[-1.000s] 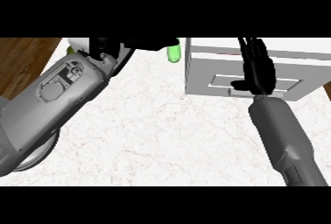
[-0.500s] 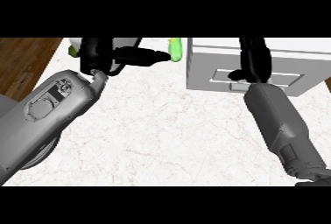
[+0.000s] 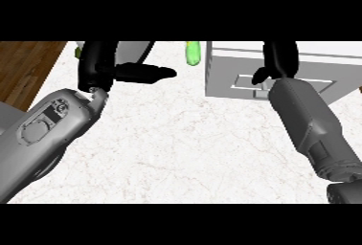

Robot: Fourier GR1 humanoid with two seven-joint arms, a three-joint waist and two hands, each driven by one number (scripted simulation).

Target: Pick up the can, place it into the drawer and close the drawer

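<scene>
Two hands flank the green can, upright at the bench's far edge just left of the drawer unit: left hand nearer, thumb extended toward it, holding nothing; right hand over the drawer front, fingers unreadable.

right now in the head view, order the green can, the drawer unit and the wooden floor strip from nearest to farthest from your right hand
1. Drawer unit: directly under the right hand, at the upper right.
2. Green can: to the drawer unit's left, near the top edge of the counter view.
3. Wooden floor strip: far left, beyond the counter and the left hand.
</scene>
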